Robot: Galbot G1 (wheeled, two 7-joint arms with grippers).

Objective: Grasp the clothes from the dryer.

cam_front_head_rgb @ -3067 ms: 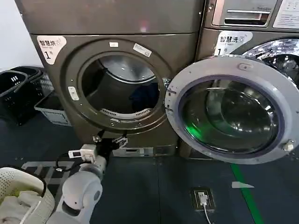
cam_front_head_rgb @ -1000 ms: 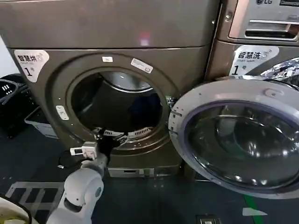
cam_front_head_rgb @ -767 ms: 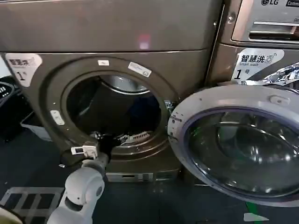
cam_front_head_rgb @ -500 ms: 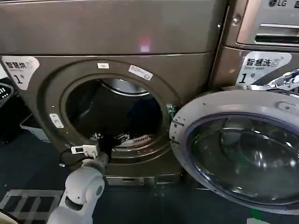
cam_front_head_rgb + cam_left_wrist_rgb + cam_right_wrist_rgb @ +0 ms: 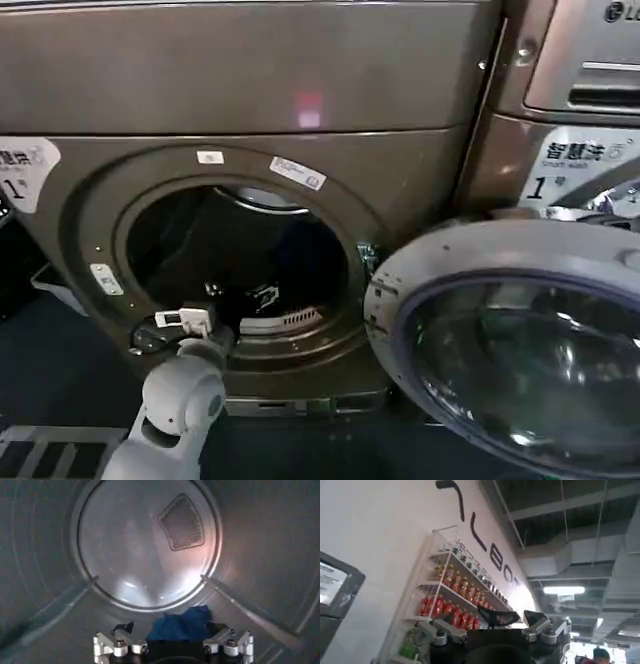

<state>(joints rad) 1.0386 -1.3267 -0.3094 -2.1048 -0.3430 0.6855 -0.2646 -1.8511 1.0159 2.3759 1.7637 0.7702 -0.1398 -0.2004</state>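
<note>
- The left gripper (image 5: 172,637) is reaching through the porthole of the dryer (image 5: 250,90), its fingers standing apart with nothing between them.
- In the head view, the left gripper (image 5: 240,305) is sitting just inside the lower rim of the opening, with the white arm rising to it from below.
- The clothes (image 5: 179,624), a crumpled blue bundle, are lying on the drum floor straight ahead of the open jaws, close to them but not yet between them.
- The bundle is showing no clear long axis; it looks like a loose heap, so a straight push forward and slightly down seems to be what the grasp calls for.
- Behind the bundle, the drum's round back plate with its perforated vent (image 5: 181,522) is standing well apart from the gripper.
- The round glass door (image 5: 520,345) is hanging open to the right of the porthole, clear of the arm.
- The right gripper (image 5: 510,620) is pointing up and away toward a shelf of bottles (image 5: 452,597), fingers apart and empty, so the left arm is clearly the nearer one.
</note>
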